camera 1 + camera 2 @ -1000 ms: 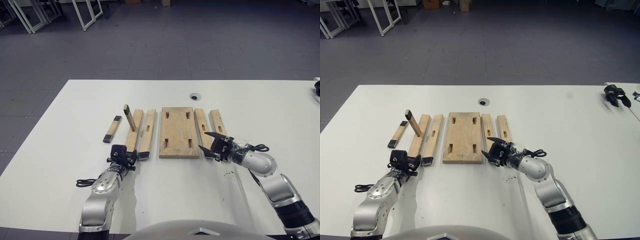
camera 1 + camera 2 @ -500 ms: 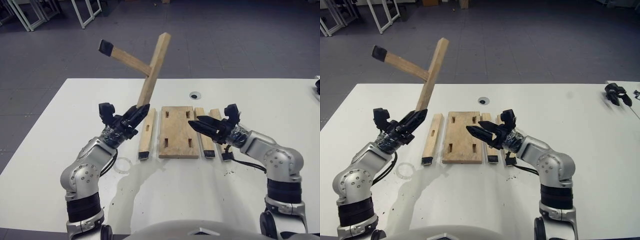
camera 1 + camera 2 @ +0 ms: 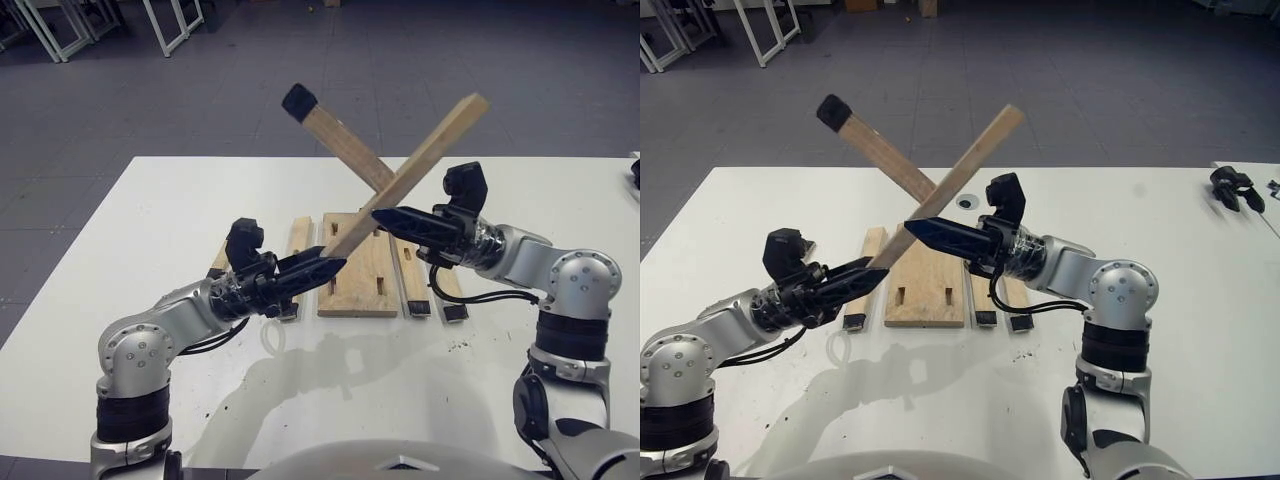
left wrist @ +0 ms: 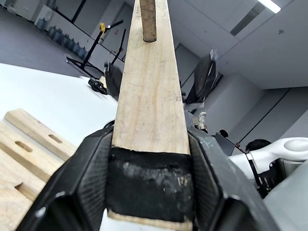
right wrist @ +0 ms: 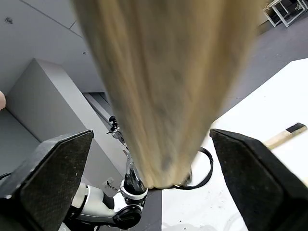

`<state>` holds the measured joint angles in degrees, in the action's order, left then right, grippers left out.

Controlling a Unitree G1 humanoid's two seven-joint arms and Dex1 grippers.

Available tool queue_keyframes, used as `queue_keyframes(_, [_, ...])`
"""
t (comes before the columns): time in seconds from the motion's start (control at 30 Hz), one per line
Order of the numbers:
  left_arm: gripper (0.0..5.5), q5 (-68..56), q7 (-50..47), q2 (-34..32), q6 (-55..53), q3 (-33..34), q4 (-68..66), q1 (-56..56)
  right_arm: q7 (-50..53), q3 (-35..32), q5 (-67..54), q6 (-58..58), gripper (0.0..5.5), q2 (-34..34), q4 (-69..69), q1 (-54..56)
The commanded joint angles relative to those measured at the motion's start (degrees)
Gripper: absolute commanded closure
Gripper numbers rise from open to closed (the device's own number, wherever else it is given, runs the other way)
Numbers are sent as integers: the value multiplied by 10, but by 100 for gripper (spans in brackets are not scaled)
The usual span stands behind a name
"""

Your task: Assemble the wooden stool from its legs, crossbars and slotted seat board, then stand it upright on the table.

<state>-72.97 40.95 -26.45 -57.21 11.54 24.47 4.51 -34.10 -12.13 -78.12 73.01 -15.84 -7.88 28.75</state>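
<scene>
Four legs (image 3: 420,160), two crossbars (image 3: 335,135), one seat board (image 3: 355,295)

**Crossed wood bars the middle; the table's margins are free**

The raised leg (image 3: 415,170) and its crossbar (image 3: 335,135) form an X in the air above the seat board (image 3: 365,288), blocking any approach from 12 o'clock; the left gripper (image 3: 335,262) clamps the leg's lower end and the right gripper (image 3: 385,213) straddles it with fingers apart, so both crowd the space over the board; flat on the table (image 3: 150,200), a single leg (image 3: 299,232) lies just beside the board at 9 o'clock and a pair of legs (image 3: 412,285) at 3 o'clock; bare tabletop spreads wide at 6 o'clock, and farther out at 9 and 3 o'clock.
</scene>
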Motion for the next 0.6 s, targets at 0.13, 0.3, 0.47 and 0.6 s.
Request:
queue_keyframes(0.13, [344, 16, 27, -32, 8, -10, 1, -7, -18, 24, -14, 1, 191, -28, -25, 10])
queue_keyframes(0.3, [344, 20, 39, -46, 12, -10, -3, -5, -40, 41, -1, -12, 280, -48, -34, 15])
queue_keyframes(0.47, [344, 13, 41, -48, 19, -9, 6, -5, -64, 62, 24, -31, 348, -67, -44, 16])
queue_keyframes(0.6, [308, 16, 45, -47, 29, -4, 7, 3, -89, 73, 45, -47, 348, -83, -40, 24])
